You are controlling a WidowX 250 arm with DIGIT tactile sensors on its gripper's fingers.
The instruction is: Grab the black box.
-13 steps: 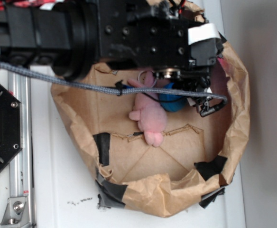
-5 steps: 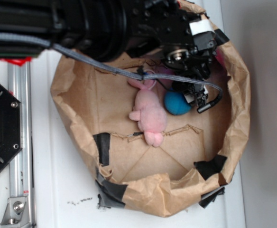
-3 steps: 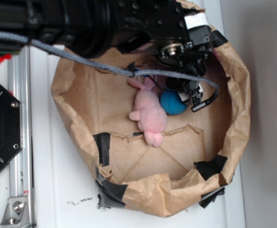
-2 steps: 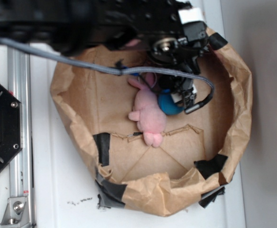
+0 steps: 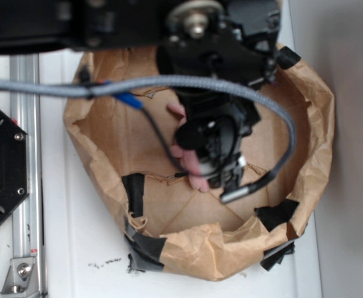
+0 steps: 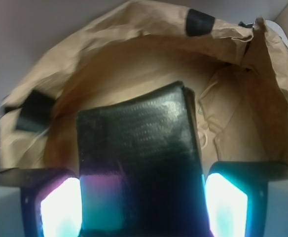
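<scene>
One thing has changed for you: the arm [image 5: 212, 56], which half a second back hung over the far side of the paper nest [image 5: 318, 124] beside the teal ball, now sits nearer the camera and covers the ball and most of the pink toy [image 5: 197, 167]. Your wrist view shows why: the black box [image 6: 139, 148] fills the gap between the fingers [image 6: 60, 207], so the gripper [image 6: 141, 207] looks clamped on it. Judge the grab made; the arm appears raised, pointing down.
</scene>
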